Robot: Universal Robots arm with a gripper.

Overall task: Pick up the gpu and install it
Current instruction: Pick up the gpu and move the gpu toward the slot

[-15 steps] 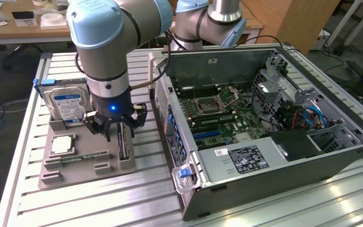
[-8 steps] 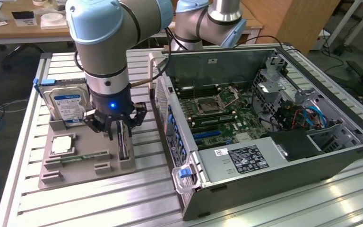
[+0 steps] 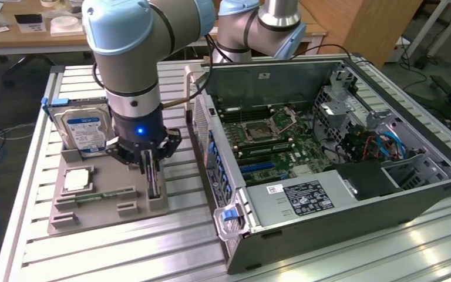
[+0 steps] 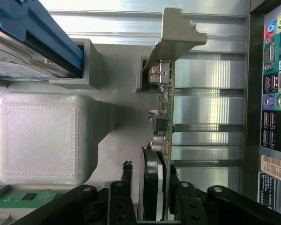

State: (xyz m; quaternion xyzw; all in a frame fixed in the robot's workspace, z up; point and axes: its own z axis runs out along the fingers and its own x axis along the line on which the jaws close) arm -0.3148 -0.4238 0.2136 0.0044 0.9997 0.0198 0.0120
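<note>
The arm (image 3: 135,70) stands almost straight up over the grey holder (image 3: 104,170) on the counter (image 3: 178,247), wrist pointing down, blue light on its side. Its pincer (image 3: 152,167) (image 4: 150,168) reaches into the holder's edge nearest the computer case (image 3: 327,194) and straddles the gpu (image 3: 154,179) (image 4: 162,112) – spread, one prong on each face, a sliver of gap showing beside the fan. The gpu stands on edge in the holder's slot, silver bracket at its far end. The hard drive (image 3: 84,129) stands upright at the holder's back – close beside the pincer.
</note>
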